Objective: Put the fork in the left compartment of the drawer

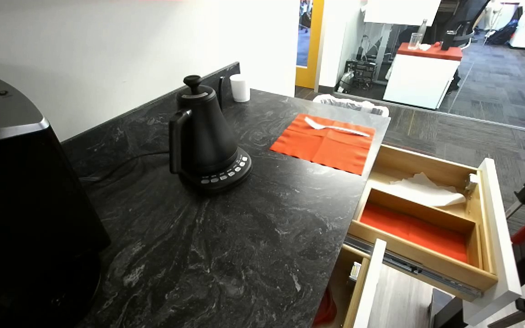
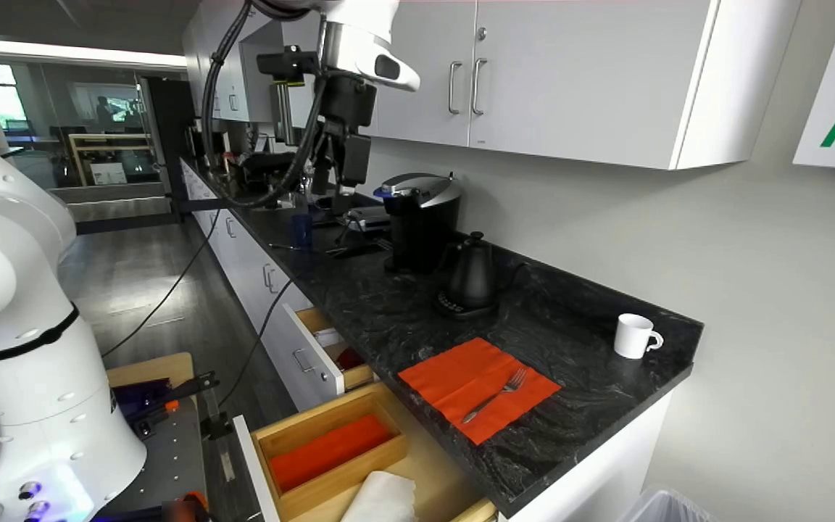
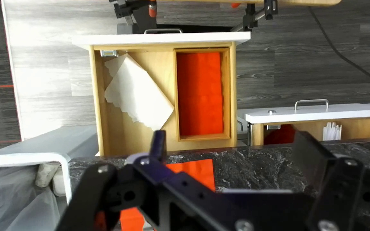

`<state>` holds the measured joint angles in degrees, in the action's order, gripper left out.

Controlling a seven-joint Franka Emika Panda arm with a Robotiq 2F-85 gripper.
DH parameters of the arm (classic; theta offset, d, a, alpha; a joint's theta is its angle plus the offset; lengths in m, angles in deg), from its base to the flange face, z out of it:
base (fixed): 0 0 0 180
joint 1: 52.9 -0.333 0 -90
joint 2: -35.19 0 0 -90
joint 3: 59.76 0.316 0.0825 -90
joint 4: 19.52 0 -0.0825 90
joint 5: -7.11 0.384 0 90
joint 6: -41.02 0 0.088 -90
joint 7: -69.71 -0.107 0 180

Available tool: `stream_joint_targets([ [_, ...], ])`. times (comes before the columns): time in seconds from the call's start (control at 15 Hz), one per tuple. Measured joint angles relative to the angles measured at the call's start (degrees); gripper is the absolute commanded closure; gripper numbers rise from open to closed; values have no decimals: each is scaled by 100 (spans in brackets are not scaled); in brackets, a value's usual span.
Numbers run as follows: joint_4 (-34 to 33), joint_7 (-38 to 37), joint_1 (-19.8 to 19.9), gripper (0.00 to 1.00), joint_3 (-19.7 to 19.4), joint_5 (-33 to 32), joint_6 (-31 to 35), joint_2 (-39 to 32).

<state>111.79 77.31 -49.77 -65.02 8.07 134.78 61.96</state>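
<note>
Well below the jaws of the gripper [image 3: 231, 144], and apart from them, lies one fork [image 2: 493, 397]. It rests on one orange napkin [image 2: 443, 373] close to the front edge of the bench [image 1: 262, 228], by the front corner at the free end. Its tines point to the back edge, its handle to the front edge.

The jaws are spread wide, the two fingers [image 3: 158, 146] with only air between them. In an exterior view the arm [image 2: 359, 47] holds them high above the bench.

Under the front edge, by the same corner, one drawer [image 3: 233, 96] is pulled out. It has two sections: the left compartment [image 3: 157, 64], on the left in the wrist view, with one white sheet [image 3: 136, 93] in it, and one red section [image 3: 199, 96]. A second drawer [image 3: 320, 113] stands partly out farther along the front edge.

In both exterior views one mug [image 2: 633, 336] stands near the back corner of the free end, one kettle [image 1: 208, 132] and one black machine [image 2: 428, 232] farther along the back edge. One bin [image 3: 24, 157] stands beyond the free end.
</note>
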Motion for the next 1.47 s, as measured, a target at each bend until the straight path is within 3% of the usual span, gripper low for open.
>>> stream_joint_targets([
  [0.2,-317,41,16,0,-67,-159,546,-512],
  [0.67,-1407,517,184,0,-339,-275,2292,-2873],
  [1.0,-1907,690,222,0,-270,-143,2496,-3893],
  [1.47,-1919,760,243,0,-102,19,2725,-4487],
])
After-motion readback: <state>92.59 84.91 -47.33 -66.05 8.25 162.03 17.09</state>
